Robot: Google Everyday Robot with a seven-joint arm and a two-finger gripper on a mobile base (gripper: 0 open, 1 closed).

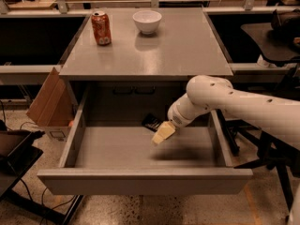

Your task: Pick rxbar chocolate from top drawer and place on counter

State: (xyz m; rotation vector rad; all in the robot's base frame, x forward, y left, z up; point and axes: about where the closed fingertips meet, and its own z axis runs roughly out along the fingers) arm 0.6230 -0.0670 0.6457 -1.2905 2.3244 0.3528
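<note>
Grey surface (187,50): orange can (101,28) at 10 o'clock, white bowl (147,21) at 12 | top drawer (140,181) pulled open | rxbar chocolate (151,122) on its floor, rear | pincer (162,134) just beside, at the bar's 5 o'clock; open or closed, cannot tell

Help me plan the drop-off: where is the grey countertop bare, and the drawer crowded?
The flat grey counter is bare across its front and right, clear of the orange soda can and white bowl at the back. The grey metal top drawer is bare on its left floor, crowded at back centre, where the gripper hangs beside the black-wrapped rxbar chocolate.
</note>
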